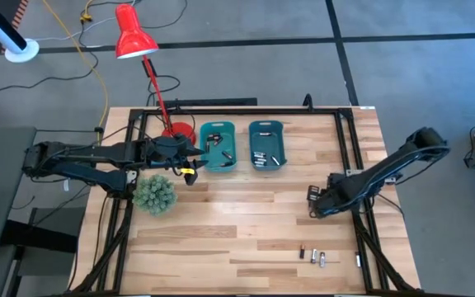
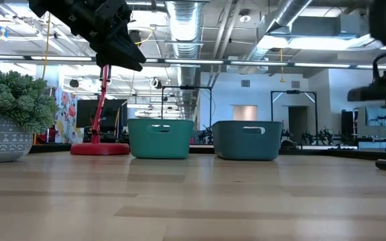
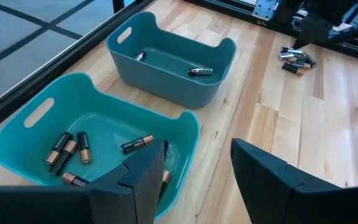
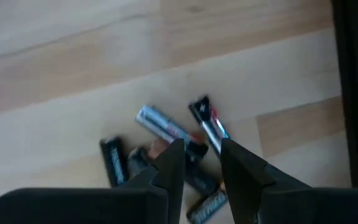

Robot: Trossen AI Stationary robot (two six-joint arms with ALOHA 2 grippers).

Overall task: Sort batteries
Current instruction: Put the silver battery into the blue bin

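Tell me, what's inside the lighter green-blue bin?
Inside the lighter teal bin lie several batteries, dark with copper-coloured ends. The left gripper hangs open above its near edge and one finger covers part of the floor, so more could hide there.

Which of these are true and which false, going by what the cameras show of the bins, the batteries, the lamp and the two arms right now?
1. Both bins hold batteries. True: the lighter bin has several, the darker bin at least two.
2. The left gripper holds a battery. False: its fingers stand open with nothing between them, near the lighter bin's edge.
3. Loose batteries lie on the table under the right gripper. True.
4. The red lamp stands on the right arm's side. False: it is on the left arm's side, beside the lighter bin.
5. The plant sits inside a bin. False: it stands on the table.
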